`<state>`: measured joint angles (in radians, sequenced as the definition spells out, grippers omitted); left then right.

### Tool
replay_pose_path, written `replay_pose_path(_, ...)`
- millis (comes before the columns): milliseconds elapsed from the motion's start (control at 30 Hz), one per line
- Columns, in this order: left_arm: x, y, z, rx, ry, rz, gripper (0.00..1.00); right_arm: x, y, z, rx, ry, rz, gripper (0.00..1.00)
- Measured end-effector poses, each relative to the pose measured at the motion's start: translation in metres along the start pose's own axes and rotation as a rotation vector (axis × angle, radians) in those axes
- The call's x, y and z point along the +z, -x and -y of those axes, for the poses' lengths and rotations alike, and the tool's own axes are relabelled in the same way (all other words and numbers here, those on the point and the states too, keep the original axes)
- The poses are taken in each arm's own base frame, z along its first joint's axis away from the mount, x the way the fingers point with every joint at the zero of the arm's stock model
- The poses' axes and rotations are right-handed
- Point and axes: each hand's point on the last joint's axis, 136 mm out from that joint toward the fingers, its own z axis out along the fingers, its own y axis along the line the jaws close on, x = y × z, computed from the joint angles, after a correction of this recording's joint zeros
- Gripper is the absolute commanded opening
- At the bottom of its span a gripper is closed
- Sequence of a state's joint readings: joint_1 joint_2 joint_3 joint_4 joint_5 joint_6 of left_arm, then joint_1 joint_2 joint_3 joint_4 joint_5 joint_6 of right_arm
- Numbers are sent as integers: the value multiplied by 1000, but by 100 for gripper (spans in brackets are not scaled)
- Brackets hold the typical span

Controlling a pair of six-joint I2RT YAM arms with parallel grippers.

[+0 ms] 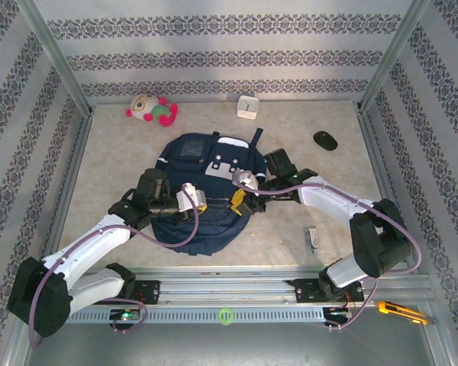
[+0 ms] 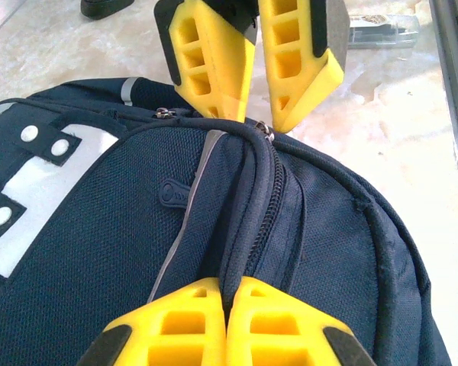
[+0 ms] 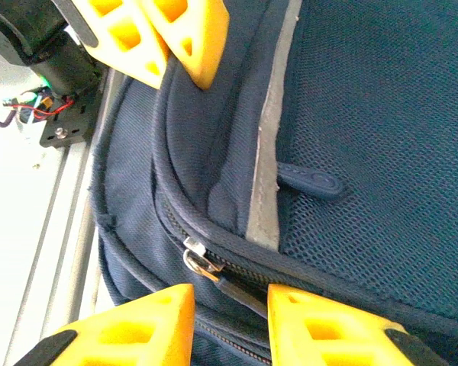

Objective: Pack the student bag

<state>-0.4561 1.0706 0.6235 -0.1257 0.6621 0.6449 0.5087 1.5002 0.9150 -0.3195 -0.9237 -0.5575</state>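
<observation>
Left gripper is pinching the bag seam. Right gripper, jaws apart, is straddling the zipper pull, risking a slipped grasp.

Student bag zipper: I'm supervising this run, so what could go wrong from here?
1. The right gripper stands open around the small zipper pull; closing, it might catch fabric instead.
2. The left gripper pinches just a fold of the student bag; that hold may slip under a tug.
3. Both grippers sit close together, so they could collide.
</observation>
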Motion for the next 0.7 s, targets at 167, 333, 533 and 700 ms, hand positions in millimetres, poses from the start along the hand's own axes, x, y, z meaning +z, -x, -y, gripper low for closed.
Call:
replay_pose_path(167,0,0,0,-2,0,1,0,1,2,-12,-1,11,1,31)
replay_pose_path(333,1,0,0,-7,-5,2,0,1,-1,-15,2,7,-7,34)
replay_pose_path(533,2,0,1,-12,-9,6,0,-1,-9,-16,-31,-67,-28,39)
replay_pose_path(700,2,3,-1,-10,-2,19,0,-6,-8,-7,-77,-148,-23,41)
